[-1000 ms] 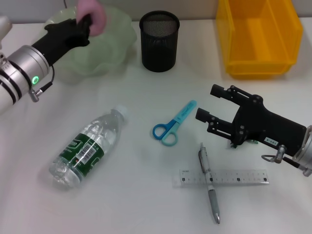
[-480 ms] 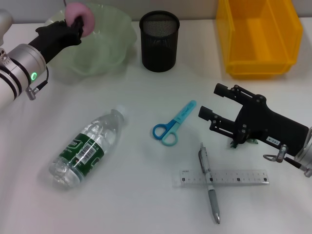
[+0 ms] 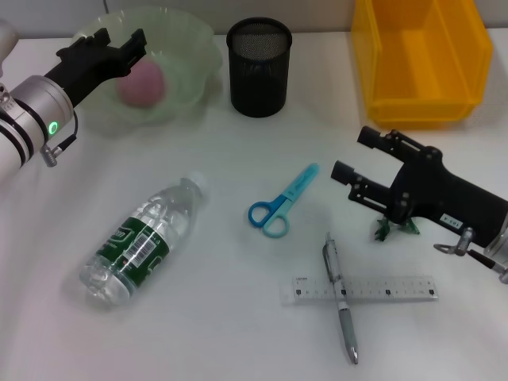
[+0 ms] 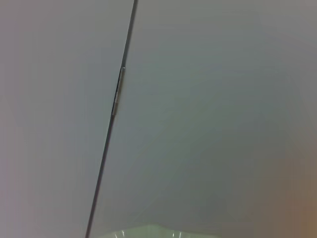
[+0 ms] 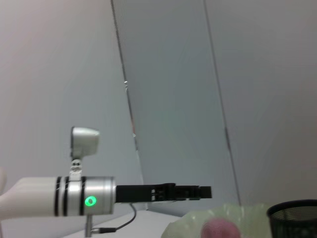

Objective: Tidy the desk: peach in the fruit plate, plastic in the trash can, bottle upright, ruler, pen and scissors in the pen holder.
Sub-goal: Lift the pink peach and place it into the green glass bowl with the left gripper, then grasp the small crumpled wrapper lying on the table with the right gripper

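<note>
The yellow bin is cut off by the head view's far edge, hiding its far wall. The right gripper covers part of a small green item beside it; what that item is cannot be told. The right arm runs out of the head view at its right edge, the left arm at its left edge. In the right wrist view only the upper parts of the peach, plate and holder show. The left wrist view shows only a sliver of pale plate rim.
</note>
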